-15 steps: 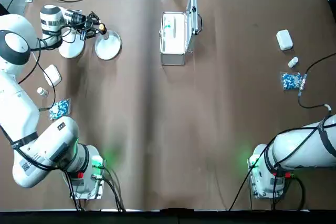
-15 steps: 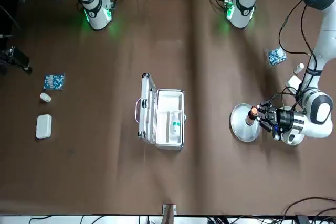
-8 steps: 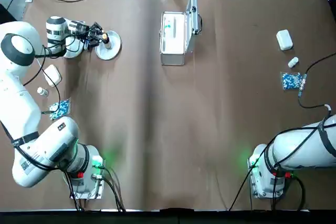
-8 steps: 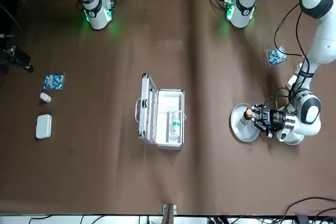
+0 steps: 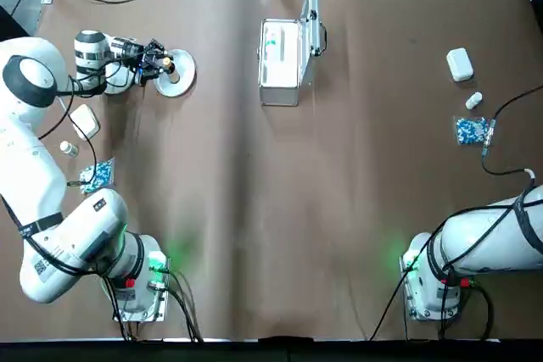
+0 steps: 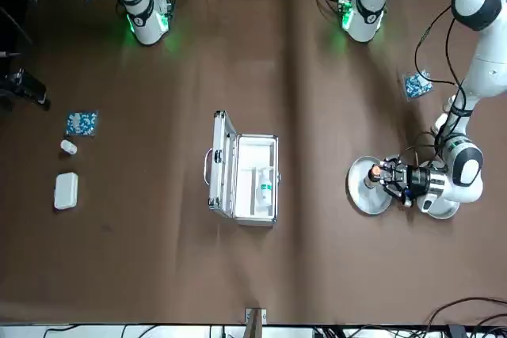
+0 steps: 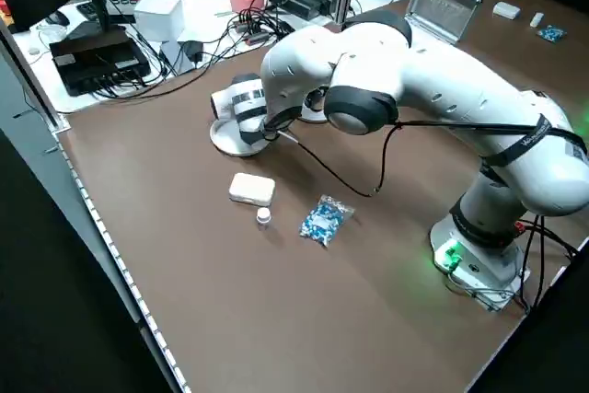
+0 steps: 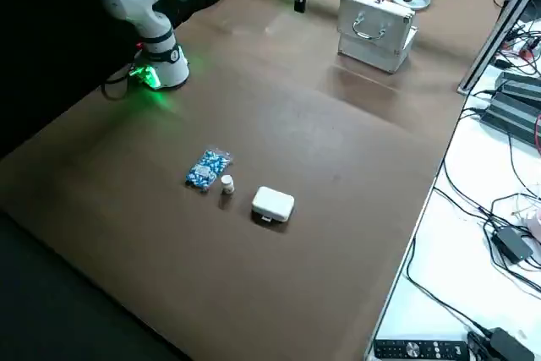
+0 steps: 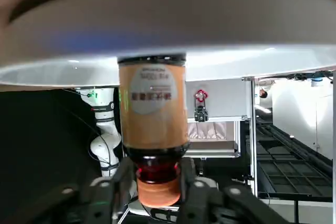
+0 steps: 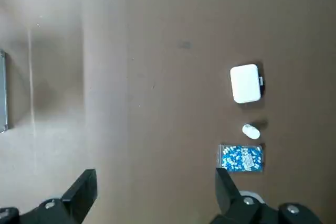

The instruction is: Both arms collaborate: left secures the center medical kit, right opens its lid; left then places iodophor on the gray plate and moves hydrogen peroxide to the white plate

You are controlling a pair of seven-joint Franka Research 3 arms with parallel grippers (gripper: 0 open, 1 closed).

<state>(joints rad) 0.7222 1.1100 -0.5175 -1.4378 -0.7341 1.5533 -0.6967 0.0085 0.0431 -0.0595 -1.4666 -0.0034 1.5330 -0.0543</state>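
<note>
Iodophor (image 9: 152, 129), pinched by the left tool (image 5: 158, 58), stands on the gray plate (image 5: 180, 80); right tool (image 10: 152, 195) spread.

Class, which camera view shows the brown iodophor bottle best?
The left wrist view: the iodophor fills it, label readable, cap between the left gripper fingers, base on the gray plate. Top and front views show a tiny speck; the left side view hides it.

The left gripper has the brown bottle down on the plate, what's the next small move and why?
Probably open the left gripper and back off: the iodophor already rests on the gray plate, and the hydrogen peroxide waits in the medical kit.
</note>
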